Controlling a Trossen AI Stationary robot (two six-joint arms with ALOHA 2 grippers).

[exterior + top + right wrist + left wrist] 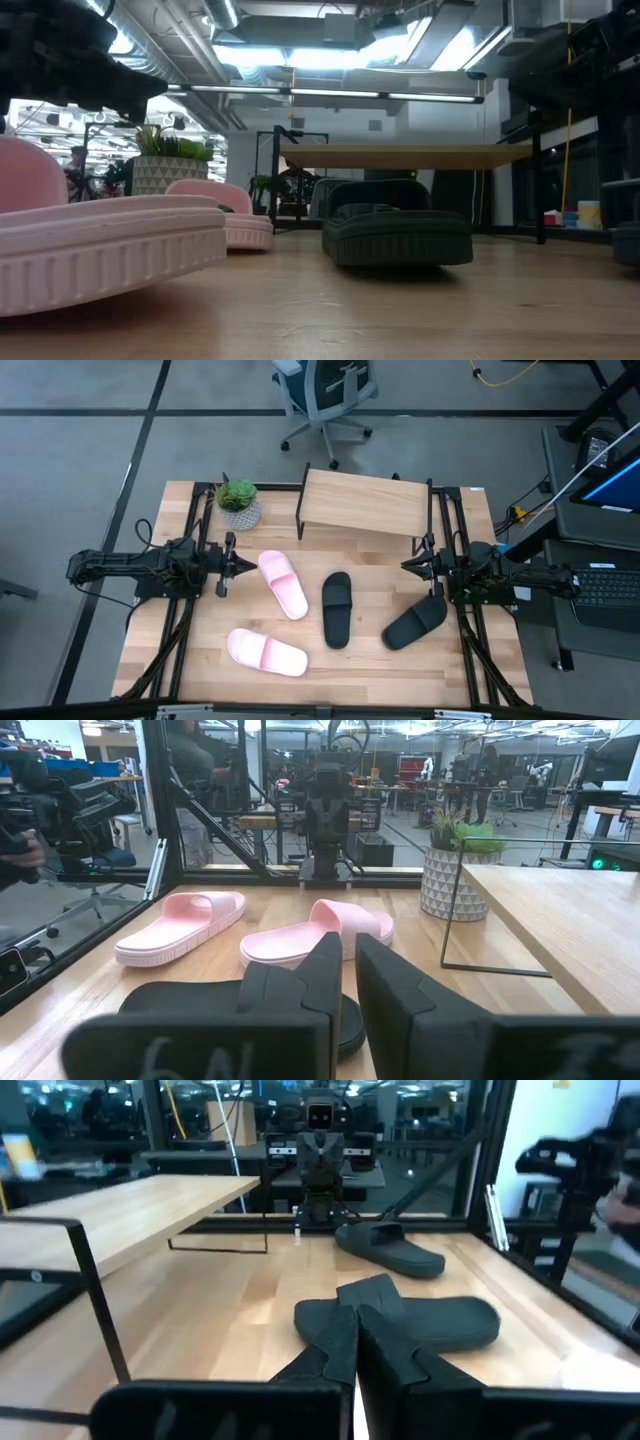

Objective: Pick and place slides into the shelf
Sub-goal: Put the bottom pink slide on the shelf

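Four slides lie flat on their soles on the table. One pink slide [283, 582] is in front of my left gripper [247, 566], and the other pink slide [266, 652] is nearer the near edge. One black slide [337, 608] lies mid-table. The other black slide [415, 623] is just near of my right gripper [404, 566]. The shelf [365, 503] stands at the far edge on its black frame. Both grippers are shut, face each other and touch nothing. The left wrist view shows my left gripper [356, 1312] pointing toward the middle black slide [400, 1320]. The right wrist view shows my right gripper [348, 945] and both pink slides [315, 932].
A potted plant [238, 502] stands at the far left, beside the shelf. Black frame rails run along both table sides. Bare wood lies between the slides and under the shelf top [400, 155]. An office chair [325, 395] stands beyond the far edge.
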